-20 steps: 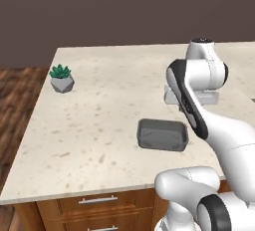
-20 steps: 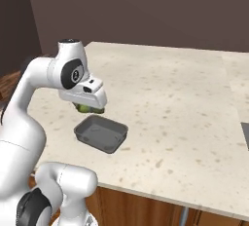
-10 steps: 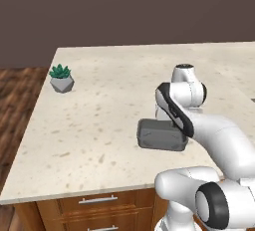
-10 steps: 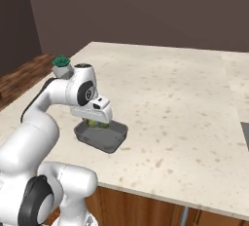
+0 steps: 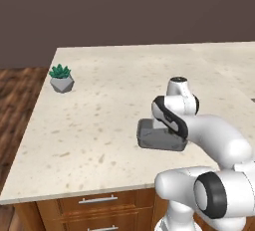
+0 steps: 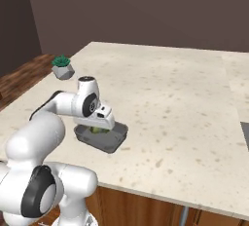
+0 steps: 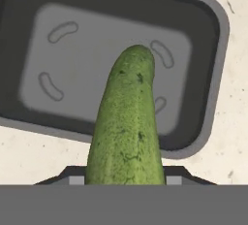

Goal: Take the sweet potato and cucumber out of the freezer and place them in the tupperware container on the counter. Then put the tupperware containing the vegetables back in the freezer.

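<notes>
left base view: tool hidden behind the white arm, jaw gap can't be told here; tupperware container [image 5: 160, 136] at 5 o'clock of the desk [image 5: 109, 95], partly covered by the arm
left base, materials: desk is beige speckled stone, flat, over brown wooden drawers [image 5: 94, 206] with silver bar handles; container is dark grey, shallow, rounded corners
left base, other: spiky green plant in faceted grey pot [image 5: 62, 78] at 9 o'clock, well apart from the container
right base view: tool [image 6: 100, 128] low over the container [image 6: 101, 137], a bit of green cucumber [image 6: 99, 130] between its fingers
right base, place: container near the desk's [image 6: 175, 93] near edge at 7 o'clock; plant pot [image 6: 63, 68] at 10 o'clock
hand view: tool [image 7: 124, 178] roughly half open, clamped on the cucumber's [image 7: 128, 122] near end; cucumber points to 12 o'clock, tip over the container's [image 7: 213, 73] floor
hand view, textures: cucumber mottled dark-to-yellow green, rounded tip, oblong; container floor lighter grey with small curved embossed marks, walls darker, no lid
hand view, contact: can't tell whether the cucumber touches the floor
</notes>
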